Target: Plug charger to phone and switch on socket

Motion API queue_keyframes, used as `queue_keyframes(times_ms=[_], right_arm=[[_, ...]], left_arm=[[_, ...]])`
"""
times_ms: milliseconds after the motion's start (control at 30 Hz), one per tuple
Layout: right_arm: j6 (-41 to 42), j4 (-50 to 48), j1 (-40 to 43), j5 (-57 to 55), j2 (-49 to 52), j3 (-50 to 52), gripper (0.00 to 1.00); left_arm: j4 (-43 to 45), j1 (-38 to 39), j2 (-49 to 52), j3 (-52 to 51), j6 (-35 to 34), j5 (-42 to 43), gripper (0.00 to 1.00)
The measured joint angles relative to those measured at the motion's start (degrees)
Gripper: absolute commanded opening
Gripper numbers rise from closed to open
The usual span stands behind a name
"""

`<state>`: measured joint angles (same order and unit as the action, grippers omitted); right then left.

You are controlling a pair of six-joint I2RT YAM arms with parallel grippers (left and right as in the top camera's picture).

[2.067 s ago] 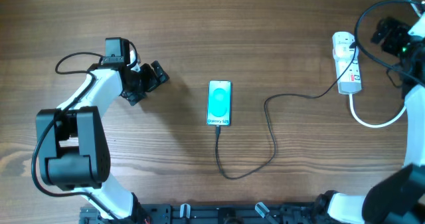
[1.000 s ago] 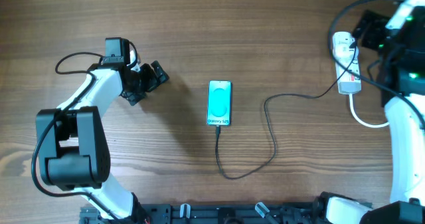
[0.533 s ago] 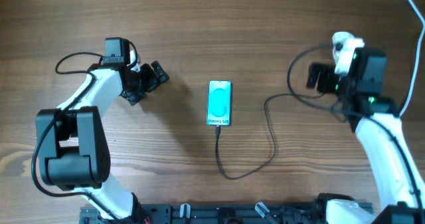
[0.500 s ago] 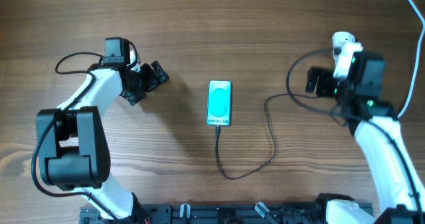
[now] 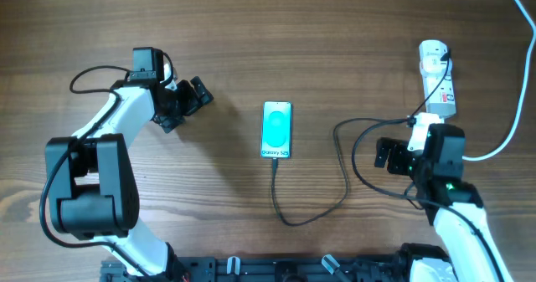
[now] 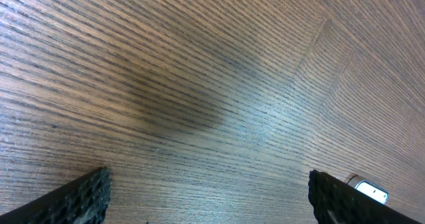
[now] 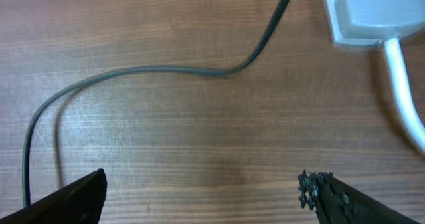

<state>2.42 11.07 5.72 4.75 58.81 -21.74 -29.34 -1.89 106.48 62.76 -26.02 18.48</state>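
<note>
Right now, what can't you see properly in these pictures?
- Socket switch: overhead, too small to tell on or off.
- Socket, right wrist view: mostly cut off by the top edge.
- Charger tip at the phone: overhead, too small to tell if fully in.

The phone (image 5: 277,130) lies mid-counter (image 5: 251,31); the charger cable (image 5: 343,173) meets its lower edge and loops right toward the socket (image 5: 437,79).

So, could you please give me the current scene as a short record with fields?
phone: lying flat, screen up
charger: black cable looping from phone's bottom edge to socket; seating at phone unclear
socket: far right, white cord attached
left gripper: open, empty, left of phone
right gripper: open, empty, beside charger, near socket
</note>
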Motion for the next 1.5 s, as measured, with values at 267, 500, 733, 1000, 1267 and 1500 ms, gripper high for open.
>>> queue_keyframes(times_ms=[267, 500, 733, 1000, 1267, 1500], right_arm=[[1.2, -21.9, 0.0, 2.8, -0.7, 9.5, 1.0], [5.1, -28.3, 0.0, 3.6, -0.7, 12.9, 1.0], [5.5, -30.0, 0.0, 3.8, -1.0, 15.9, 1.0], [5.6, -31.3, 0.0, 3.8, -4.6, 19.8, 1.0], [5.7, -30.6, 0.0, 3.8, -8.7, 21.2, 1.0], [5.9, -28.7, 0.0, 3.8, -10.8, 21.2, 1.0]], left_arm=[[0.0, 0.0, 0.0, 0.0, 0.0, 0.0, 1.0], [0.0, 0.0, 0.0, 0.0, 0.0, 0.0, 1.0], [0.0, 0.0, 0.0, 0.0, 0.0, 0.0, 1.0], [0.0, 0.0, 0.0, 0.0, 0.0, 0.0, 1.0], [0.0, 0.0, 0.0, 0.0, 0.0, 0.0, 1.0], [0.0, 0.0, 0.0, 0.0, 0.0, 0.0, 1.0]])
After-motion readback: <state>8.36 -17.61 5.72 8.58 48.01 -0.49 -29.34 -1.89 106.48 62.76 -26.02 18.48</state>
